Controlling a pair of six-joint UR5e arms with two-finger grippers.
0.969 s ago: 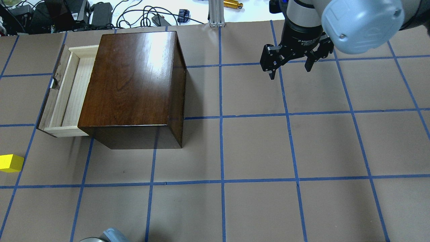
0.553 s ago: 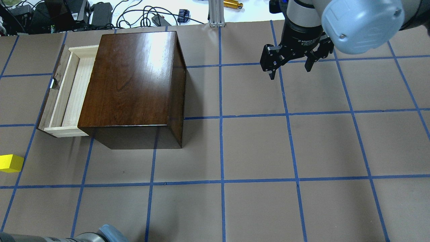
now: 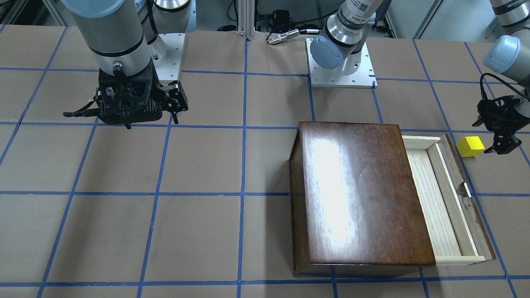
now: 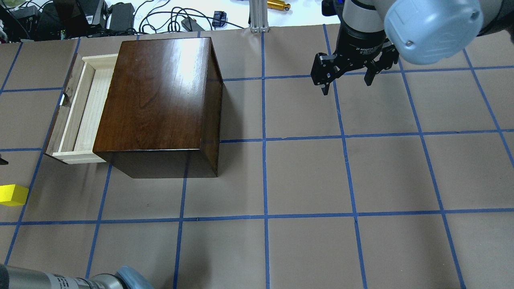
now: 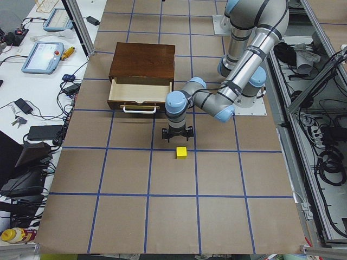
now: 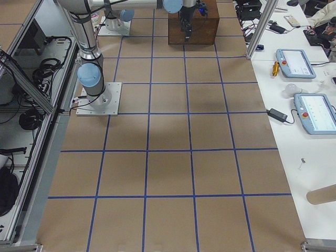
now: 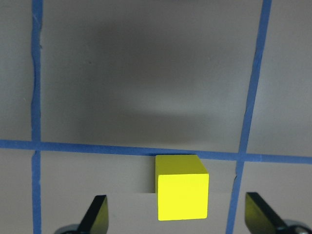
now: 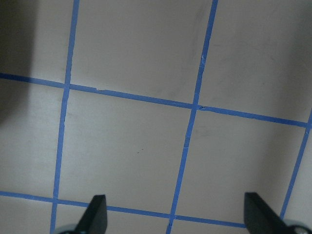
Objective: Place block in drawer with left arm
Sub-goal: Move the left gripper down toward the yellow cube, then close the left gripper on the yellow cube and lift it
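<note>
The yellow block [image 7: 182, 187] lies on the table paper near the open drawer's front corner; it also shows in the front view [image 3: 470, 146] and at the overhead view's left edge [image 4: 13, 194]. My left gripper [image 7: 178, 217] is open and hovers above the block without touching it; the block sits between the lines of the two fingertips [image 7: 96, 214]. In the front view the left gripper [image 3: 503, 145] is just beside the block. The drawer [image 4: 90, 112] is pulled out of the dark wooden box [image 4: 160, 100] and is empty. My right gripper [image 4: 347, 78] is open and empty, far from the box.
The box [image 3: 360, 194] is the only tall obstacle, with the drawer's dark front panel [image 3: 472, 207] toward the block. Blue tape lines grid the brown paper. Cables and devices [image 4: 120, 16] lie beyond the table's far edge.
The left arm has come further into the overhead view along the bottom edge, and a dark tip of its gripper now shows at the left edge above the block. The right arm has not moved.
</note>
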